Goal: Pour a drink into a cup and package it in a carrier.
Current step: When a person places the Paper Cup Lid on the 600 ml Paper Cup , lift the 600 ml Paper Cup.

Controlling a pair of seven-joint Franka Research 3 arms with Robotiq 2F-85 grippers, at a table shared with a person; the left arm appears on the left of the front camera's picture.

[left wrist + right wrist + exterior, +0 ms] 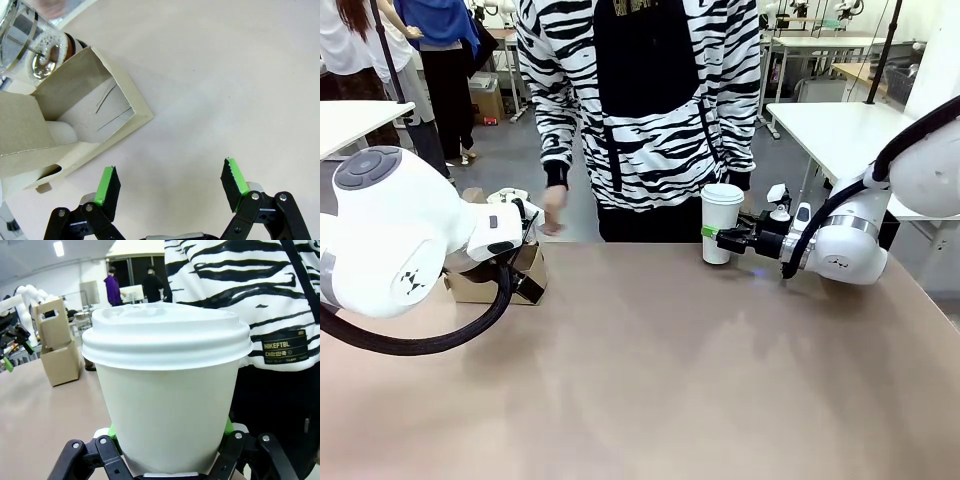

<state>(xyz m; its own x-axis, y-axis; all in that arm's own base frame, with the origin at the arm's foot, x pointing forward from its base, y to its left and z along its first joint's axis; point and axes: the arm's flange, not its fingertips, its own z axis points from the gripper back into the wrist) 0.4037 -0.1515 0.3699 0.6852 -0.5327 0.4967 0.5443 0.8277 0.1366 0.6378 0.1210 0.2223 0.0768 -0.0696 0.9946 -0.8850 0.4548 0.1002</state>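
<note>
Left gripper [170, 176]: jaws wide apart, empty, over the bare table [225, 75] just beside the carrier [75, 105]. The left wrist view looks into the carrier's open slot, with the pitcher [30, 42] just behind. In the front view the left arm [390, 230] hides most of that. Right gripper [712, 233]: clamped on the lidded cup [721, 220] at mid-height, near the table's far edge. Judgement: thin paper wall, probably liquid-heavy and crushable. Grip below the lid, gently.

left arm [390, 240] sits low, wrist tipped down, jaws spread wide; right arm [845, 245] reaches in level, jaws clamped round the cup [721, 222].
</note>
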